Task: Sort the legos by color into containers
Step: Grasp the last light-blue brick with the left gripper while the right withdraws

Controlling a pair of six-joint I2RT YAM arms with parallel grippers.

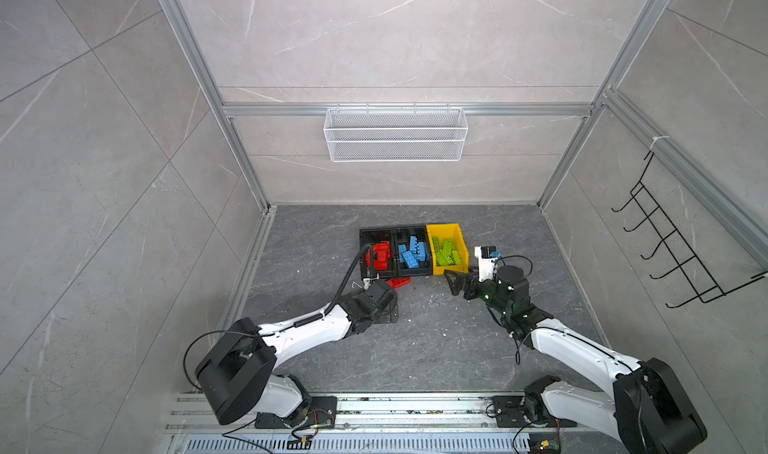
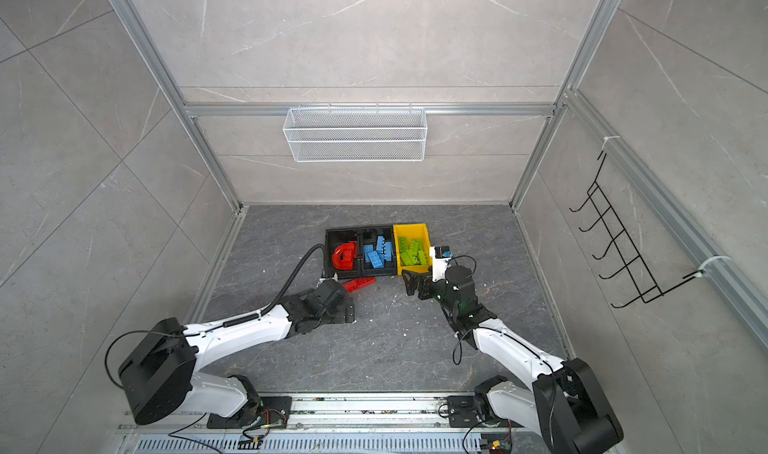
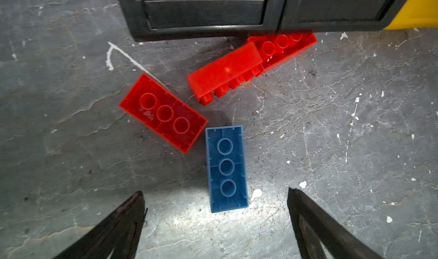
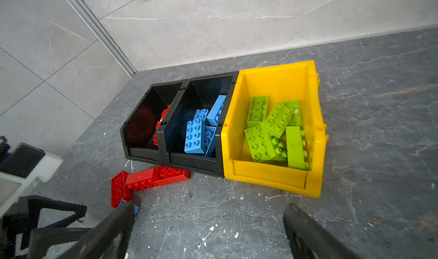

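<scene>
Left wrist view is showing your left gripper [image 3: 214, 192] hovering with fingers spread wide, pinching nothing, over the blue brick [image 3: 226, 169]. It's lying hollow side up on the table [image 3: 71, 151], just beside an upturned red brick [image 3: 163, 113]. Two more red bricks [image 3: 225, 73] are sitting right at the front of the black bin holding reds [image 3: 203, 16]. You're probably going for the blue one. Be centring across its long sides, dropping straight and closing without nudging the red neighbour, then carrying it to the middle black bin [image 4: 194, 161] with the blues. Your right gripper [image 4: 208, 206] is idling, spread and empty, near the yellow bin [image 4: 267, 174] of greens. No writing is reading clearly anywhere.
</scene>
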